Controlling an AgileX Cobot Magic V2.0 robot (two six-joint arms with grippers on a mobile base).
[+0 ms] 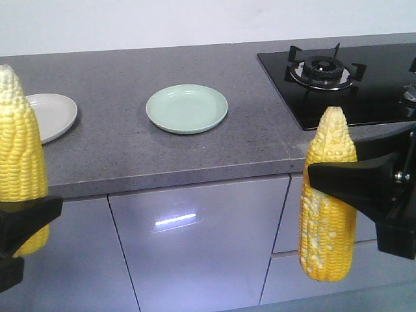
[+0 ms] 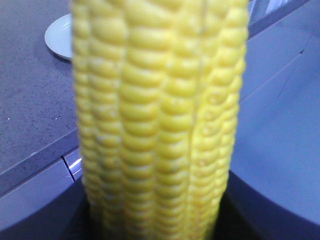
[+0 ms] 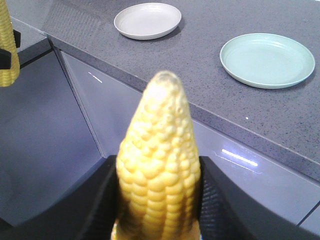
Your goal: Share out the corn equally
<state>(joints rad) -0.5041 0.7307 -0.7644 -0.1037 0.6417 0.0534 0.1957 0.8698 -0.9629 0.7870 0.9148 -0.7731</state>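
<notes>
In the front view, your left gripper is clenched on a whole yellow corn cob with a pale tip, the left cob. It is held upright at the picture's left edge, on the near side of the speckled grey stone countertop. Your right gripper grasps a second tapered yellow cob with whitish kernel patches, the right cob, also upright, before the glossy pale cabinet doors. Two bare plates lie on the countertop, a round pale green plate near the middle and a round white plate to the left. A black gas hob sits far right. In the left wrist view, the left cob fills the frame, blurred, with the white plate up on the counter beyond it. In the right wrist view, the right cob stands between two black fingers pressing its sides, and the green plate lies ahead. One cob per plate looks like the fair split, so take the left cob to the white plate and the right to the green. Raise each well above the counter edge first, tip it flat over the plate's middle, and release only once it rests there, since a round cob will likely roll.
</notes>
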